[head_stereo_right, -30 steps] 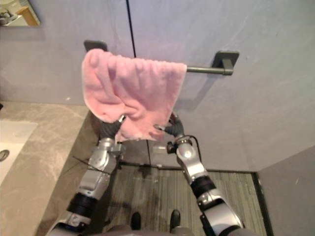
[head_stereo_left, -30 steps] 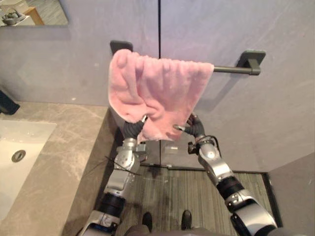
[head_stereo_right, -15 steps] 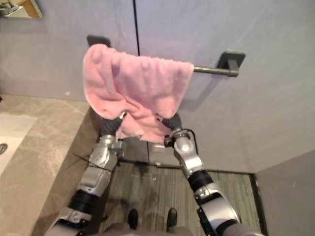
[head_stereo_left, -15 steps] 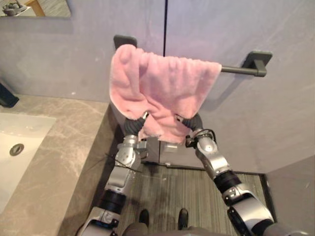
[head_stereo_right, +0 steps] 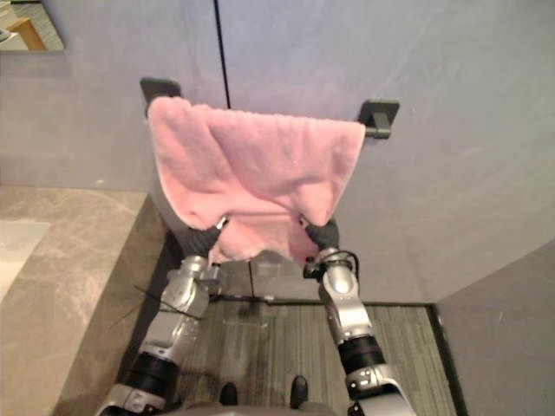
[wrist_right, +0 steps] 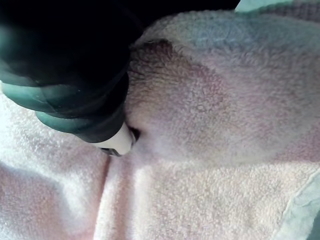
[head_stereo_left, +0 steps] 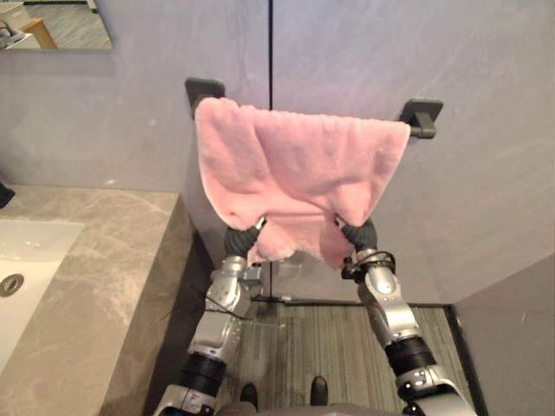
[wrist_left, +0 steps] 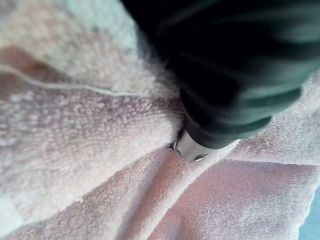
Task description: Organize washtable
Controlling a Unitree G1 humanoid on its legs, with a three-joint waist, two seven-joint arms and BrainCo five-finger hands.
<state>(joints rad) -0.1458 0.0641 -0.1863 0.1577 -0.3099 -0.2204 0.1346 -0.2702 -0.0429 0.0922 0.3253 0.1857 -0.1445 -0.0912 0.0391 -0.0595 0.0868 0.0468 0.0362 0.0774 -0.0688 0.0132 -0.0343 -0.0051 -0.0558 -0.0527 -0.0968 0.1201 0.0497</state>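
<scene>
Widening rightward, the pink towel (head_stereo_left: 295, 165) reached the right bracket (head_stereo_left: 422, 117), nearly hung; left hand (head_stereo_left: 239, 239) and right hand (head_stereo_left: 361, 234) lay buried in it, both gripping it.

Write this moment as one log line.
towel: draped over bar | left robot hand: at towel's lower edge | right robot hand: same

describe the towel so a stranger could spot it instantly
On the grey wall right of the beige stone counter, find the dark towel rail. Draped over it hangs the fluffy pink towel, lower edge bunched at the left hand and right hand; nothing else here is pink.
</scene>
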